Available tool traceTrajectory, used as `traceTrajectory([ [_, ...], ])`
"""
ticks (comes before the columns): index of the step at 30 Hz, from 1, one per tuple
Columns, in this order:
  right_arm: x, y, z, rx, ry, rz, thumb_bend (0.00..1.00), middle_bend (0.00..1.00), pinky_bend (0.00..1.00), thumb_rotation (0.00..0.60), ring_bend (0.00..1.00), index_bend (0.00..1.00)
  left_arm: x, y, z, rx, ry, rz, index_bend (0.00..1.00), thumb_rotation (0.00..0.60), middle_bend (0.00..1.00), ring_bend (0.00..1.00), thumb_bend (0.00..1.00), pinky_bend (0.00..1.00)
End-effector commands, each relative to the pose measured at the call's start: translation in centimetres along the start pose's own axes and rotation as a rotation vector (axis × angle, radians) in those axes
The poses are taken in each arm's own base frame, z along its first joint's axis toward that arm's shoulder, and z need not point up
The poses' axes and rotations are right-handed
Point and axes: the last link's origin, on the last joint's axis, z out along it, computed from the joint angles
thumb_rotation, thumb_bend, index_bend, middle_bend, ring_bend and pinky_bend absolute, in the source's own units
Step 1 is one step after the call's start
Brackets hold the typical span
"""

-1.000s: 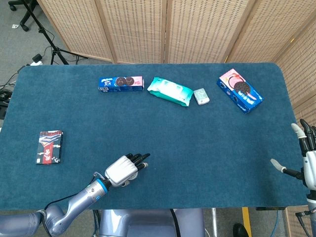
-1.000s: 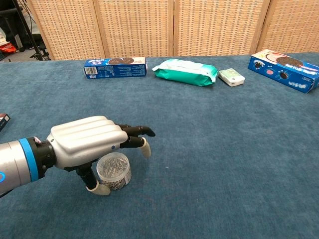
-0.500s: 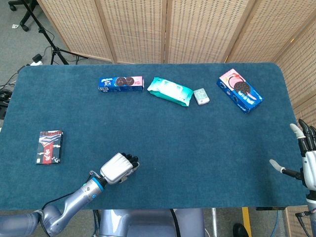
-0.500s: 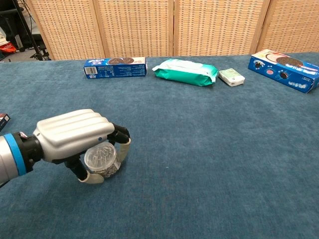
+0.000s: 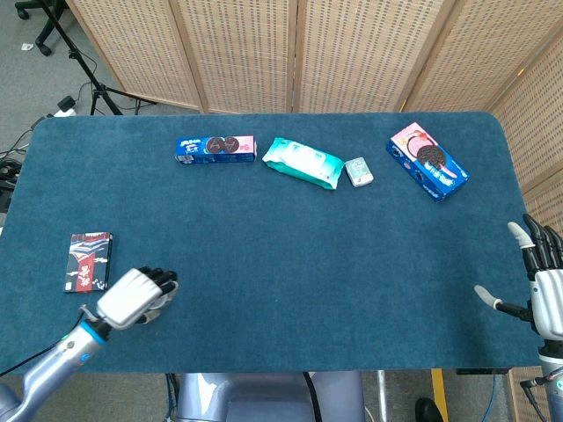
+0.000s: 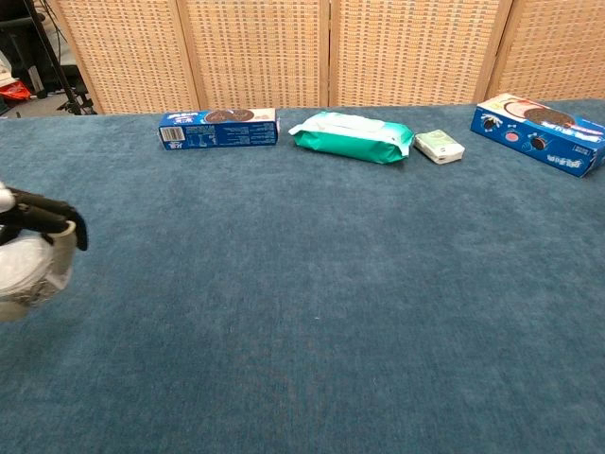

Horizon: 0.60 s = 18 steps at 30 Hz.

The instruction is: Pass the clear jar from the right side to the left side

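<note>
Left hand [image 5: 134,297] is wrapped around the small clear round jar [image 6: 24,270] down at 8 o'clock on the blue carpeted tabletop [image 5: 264,246], right hand [image 5: 538,277] spread empty at 4, so I'd guess next is setting it down and letting go.

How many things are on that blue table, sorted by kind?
Cookie boxes: 2
Green packet: 1
Small pale green case: 1
Dark red-patterned box: 1
Clear jar, gripped by the left hand: 1
Total: 6
</note>
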Motion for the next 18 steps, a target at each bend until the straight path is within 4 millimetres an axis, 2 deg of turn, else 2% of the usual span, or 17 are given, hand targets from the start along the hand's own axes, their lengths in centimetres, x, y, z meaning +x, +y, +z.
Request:
traceTrajectory([
  [1, -0.1, -0.1, -0.1, 0.003, -0.005, 0.0, 0.0, 0.0, 0.0, 0.6, 0.0, 0.07, -1.8, -2.9, -6.5, 0.059, -0.025, -0.035, 0.59, 0.6, 0.4, 0.43, 0.48, 0.57],
  [4, -0.1, -0.2, -0.2, 0.007, -0.009, 0.001, 0.0, 0.0, 0.0, 0.6, 0.0, 0.07, -2.9, -4.2, -9.3, 0.113, -0.012, -0.049, 0.59, 0.6, 0.4, 0.43, 0.48, 0.57],
  [8, -0.1, -0.3, -0.3, 0.012, -0.01, 0.004, 0.0, 0.0, 0.0, 0.6, 0.0, 0.07, -4.3, -5.0, -11.2, 0.165, -0.017, -0.056, 0.59, 0.6, 0.4, 0.43, 0.46, 0.57],
  [13, -0.1, -0.4, -0.3, 0.016, -0.014, 0.01, 0.0, 0.0, 0.0, 0.6, 0.0, 0.07, -6.0, -5.8, -13.0, 0.251, -0.028, -0.094, 0.59, 0.6, 0.4, 0.43, 0.46, 0.57],
  [18, 0.0, -0.5, -0.4, 0.022, -0.019, 0.015, 0.0, 0.0, 0.0, 0.6, 0.0, 0.07, -6.4, -6.5, -13.4, 0.289, -0.007, -0.085, 0.59, 0.6, 0.4, 0.43, 0.46, 0.57],
])
